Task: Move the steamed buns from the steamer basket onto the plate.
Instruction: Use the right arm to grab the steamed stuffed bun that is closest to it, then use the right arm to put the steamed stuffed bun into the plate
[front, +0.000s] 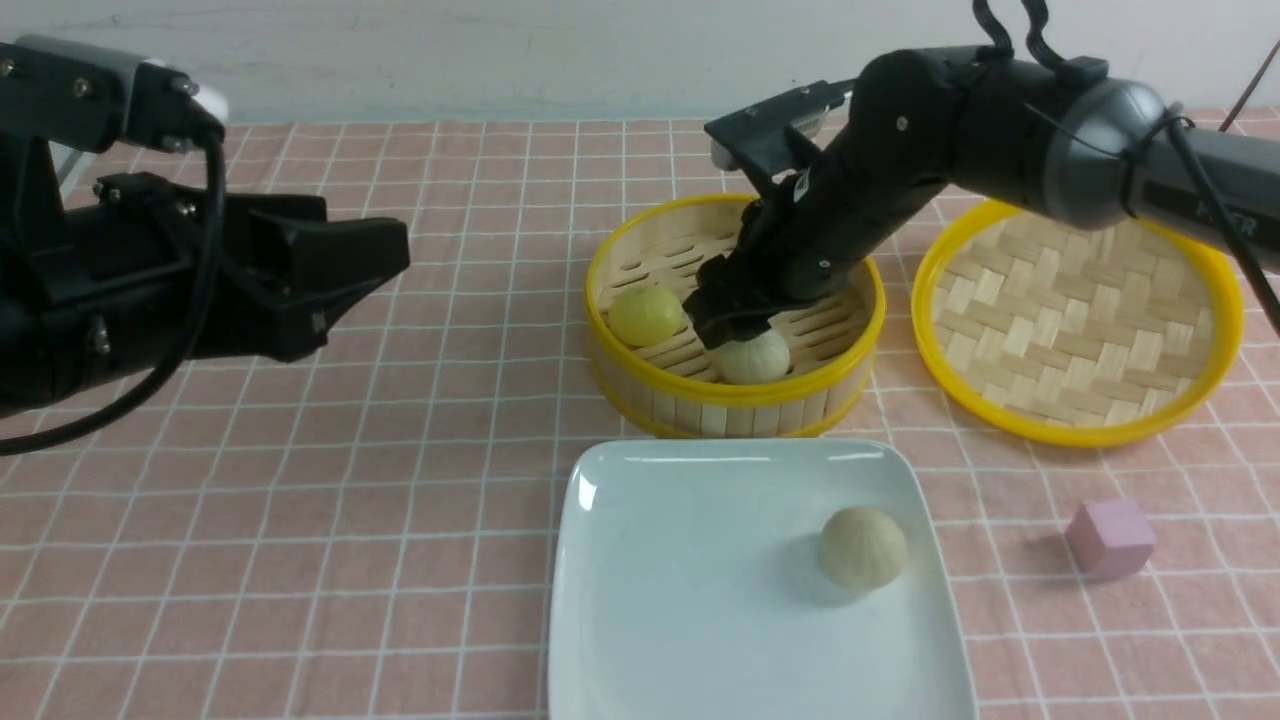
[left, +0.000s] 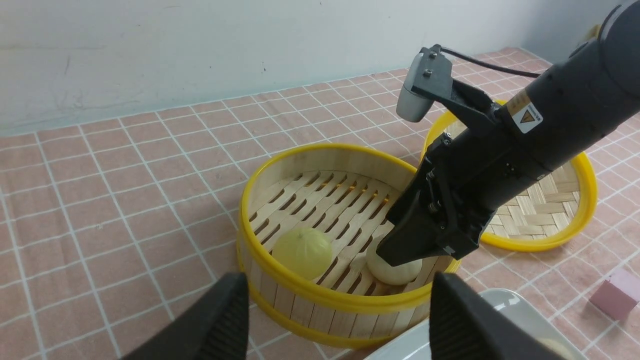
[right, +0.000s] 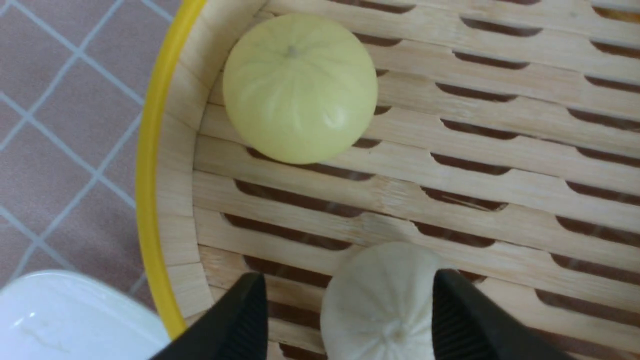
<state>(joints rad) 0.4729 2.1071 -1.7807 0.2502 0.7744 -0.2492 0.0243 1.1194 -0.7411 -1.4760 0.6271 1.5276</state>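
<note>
The steamer basket (front: 640, 385) holds a yellow bun (front: 646, 315) and a pale pleated bun (front: 755, 358). Another beige bun (front: 862, 547) lies on the white plate (front: 680, 600). My right gripper (front: 733, 330) reaches down into the basket, open, its jaws astride the pale bun (right: 385, 305); one finger touches the bun's side, the other stands apart. The yellow bun (right: 300, 87) sits beside it. My left gripper (front: 390, 255) hovers open and empty at the left. The left wrist view shows the basket (left: 340, 295), both buns (left: 302, 251) (left: 397, 270) and my right gripper.
A shallow yellow-rimmed woven tray (front: 1075, 310) lies right of the basket. A pink cube (front: 1110, 537) sits right of the plate. A pink checked cloth covers the table; a pale wall runs along the back.
</note>
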